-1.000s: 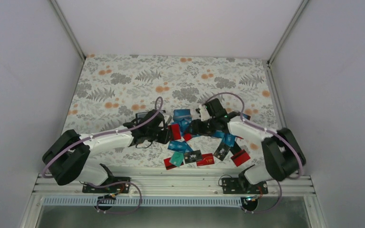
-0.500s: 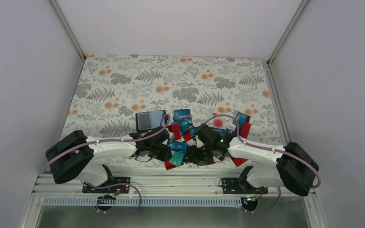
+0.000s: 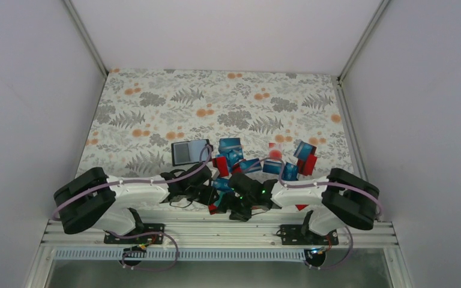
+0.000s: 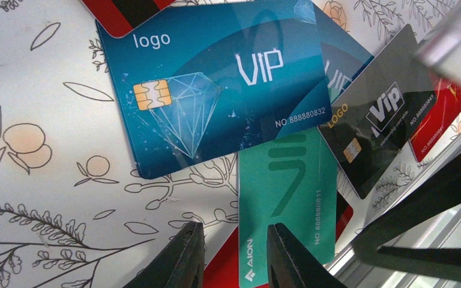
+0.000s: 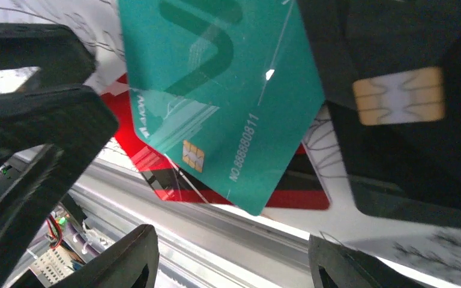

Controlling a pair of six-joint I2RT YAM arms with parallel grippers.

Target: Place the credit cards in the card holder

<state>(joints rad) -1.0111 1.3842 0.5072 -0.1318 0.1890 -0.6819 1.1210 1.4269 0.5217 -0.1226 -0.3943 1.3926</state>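
Note:
The card holder (image 3: 189,152) lies open on the flowered cloth, its grey-blue inside up, apart from both arms. Credit cards (image 3: 243,163) are strewn to its right and down to the near edge. My left gripper (image 4: 234,246) hovers low over a teal card (image 4: 288,192), its jaws a narrow gap apart with nothing clamped. A blue VIP card (image 4: 216,84) and a black VIP card (image 4: 384,120) lie just beyond. My right gripper (image 5: 237,258) stands wide open above the near rail, facing the same teal card (image 5: 216,90), which rests on a red card (image 5: 300,195).
The aluminium rail (image 5: 216,228) along the table's near edge runs right under the right jaws. In the top view the left gripper (image 3: 209,193) and the right gripper (image 3: 235,207) crowd together over the nearest cards. A black card (image 5: 408,120) lies beside the teal one.
The right arm has swung back from the cards at mid-right to the near edge, beside the left gripper. The left gripper has drawn nearer too, uncovering the card holder.

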